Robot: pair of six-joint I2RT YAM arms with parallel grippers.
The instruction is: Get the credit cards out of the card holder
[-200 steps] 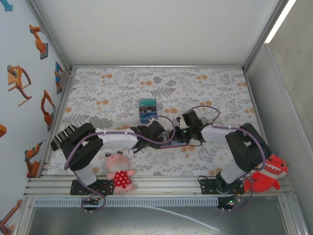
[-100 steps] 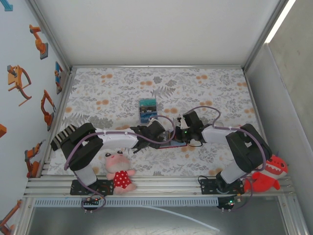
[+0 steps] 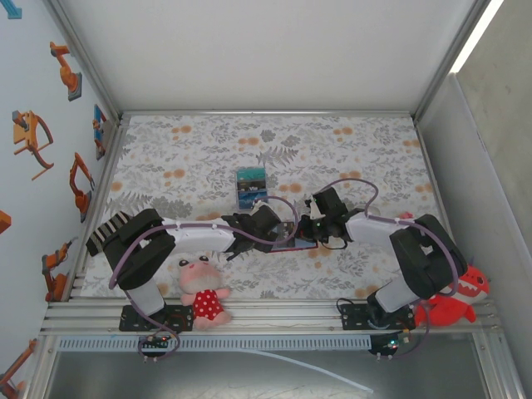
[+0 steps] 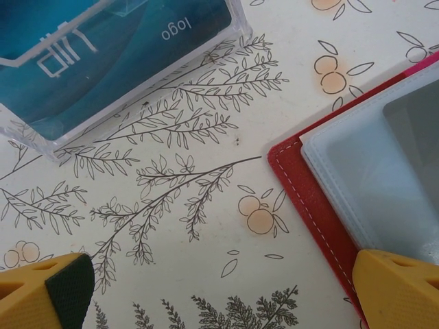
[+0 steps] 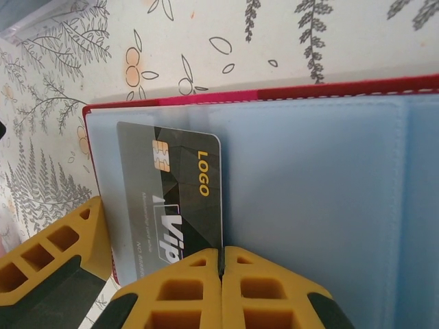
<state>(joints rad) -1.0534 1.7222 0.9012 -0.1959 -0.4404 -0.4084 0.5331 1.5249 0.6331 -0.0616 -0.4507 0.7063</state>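
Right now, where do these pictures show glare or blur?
Top external view: evenly lit, white light strip blown out upper right. Left wrist view: floral tablecloth crisp, highlights along the clear plastic box rim. Right wrist view: dark grey card lettering sharp.

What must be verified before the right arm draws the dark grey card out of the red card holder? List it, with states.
1. Holder open: the red folding card holder lies spread flat. Ok.
2. Card reachable: the dark grey chip card sits in a clear end sleeve, face showing. Ok.
3. Grip: the right gripper is shut, tips at the card's near edge; real hold, cannot tell.
4. Bracing: the left gripper is open, one yellow finger over the holder's red corner; contact, cannot tell.
5. Room to pull: the clear plastic box with its teal card is apart from the holder. Ok.
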